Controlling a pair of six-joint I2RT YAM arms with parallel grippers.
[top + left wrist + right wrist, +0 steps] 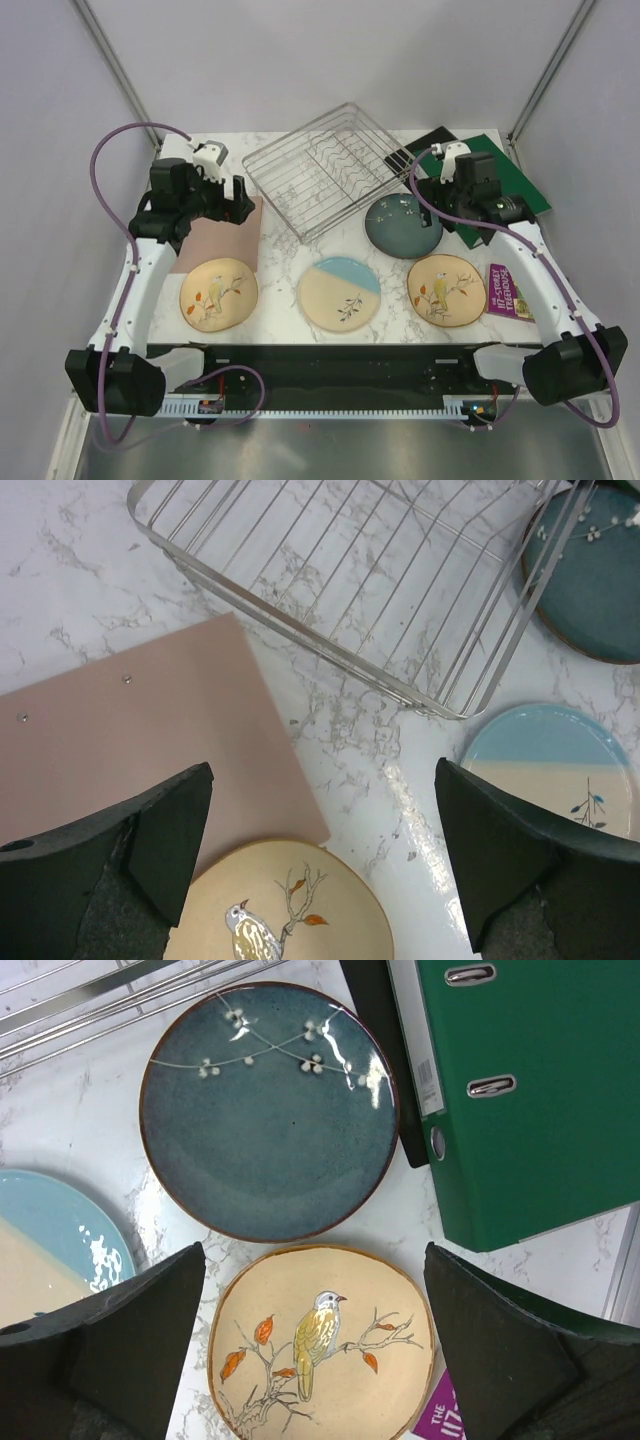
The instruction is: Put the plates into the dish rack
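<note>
Four plates lie flat on the marble table. A cream-yellow bird plate [218, 294] is at the front left, also in the left wrist view [290, 910]. A cream and light-blue plate [340, 290] lies in the middle [560, 770]. A second bird plate [446, 289] is at the front right [325, 1345]. A dark slate-blue plate [403, 224] lies behind it [268, 1110]. The silver wire dish rack [325, 168] stands empty at the back [380, 590]. My left gripper [238, 203] [320, 855] is open behind the left bird plate. My right gripper [438, 195] [315, 1345] is open above the right bird plate.
A pink sheet [222, 235] lies under my left gripper [130, 750]. A green ring binder [510, 180] lies at the back right [530, 1090]. A purple booklet [508, 290] lies right of the right bird plate.
</note>
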